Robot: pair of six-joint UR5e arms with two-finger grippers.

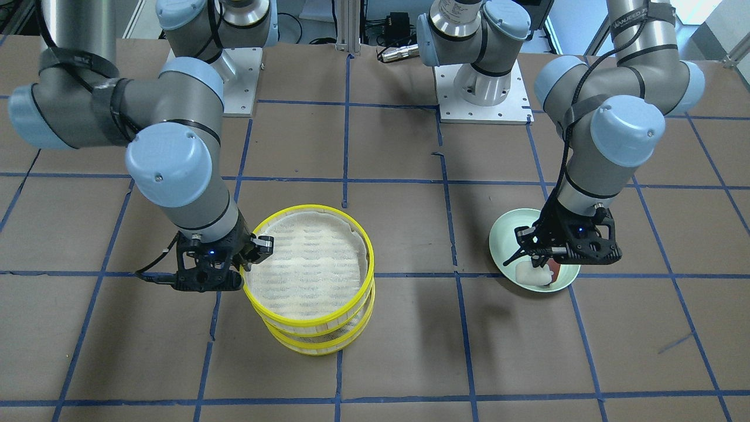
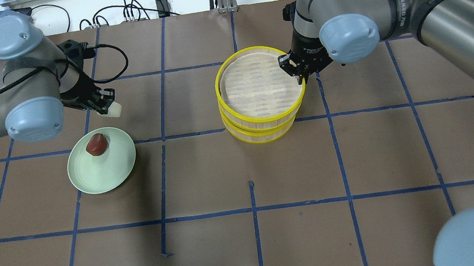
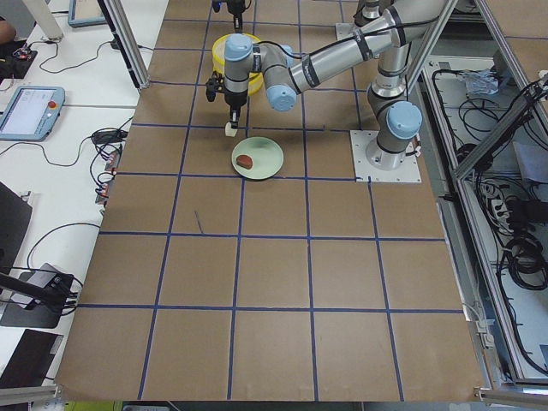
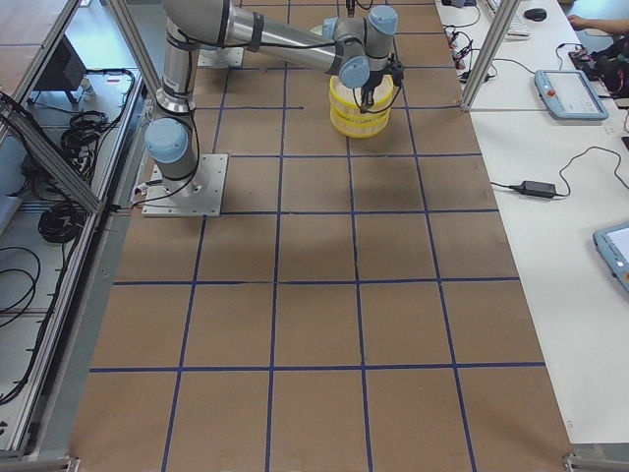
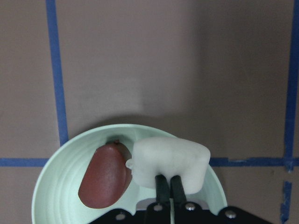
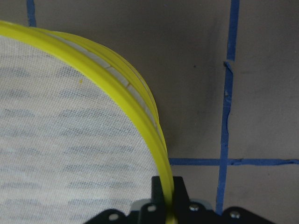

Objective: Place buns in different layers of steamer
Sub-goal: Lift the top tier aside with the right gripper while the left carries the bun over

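Two mesh-lined, yellow-rimmed layers point(image 2: 262, 124) stack centrally; right gripper point(image 6: 167, 186) pinches the top layer point(image 6: 117, 86) by its rim. Left gripper point(image 5: 168, 182) clamps the smooth white bun point(image 5: 170, 158) above the green plate point(image 5: 51, 186).

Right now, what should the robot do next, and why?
Probably the right end effector should lift the top tray off: it pinches that tray's yellow rim, and the left end effector holds the white bun, perhaps for the lower tray.

You've got two buns on show: one white bun point(image 5: 170, 158), one reddish-brown bun point(image 5: 105, 175). Two yellow-rimmed trays: top tray point(image 2: 258, 87), bottom tray point(image 2: 263, 135). One green plate point(image 2: 102, 176). Two grippers: left gripper point(image 5: 170, 185), right gripper point(image 6: 168, 186).
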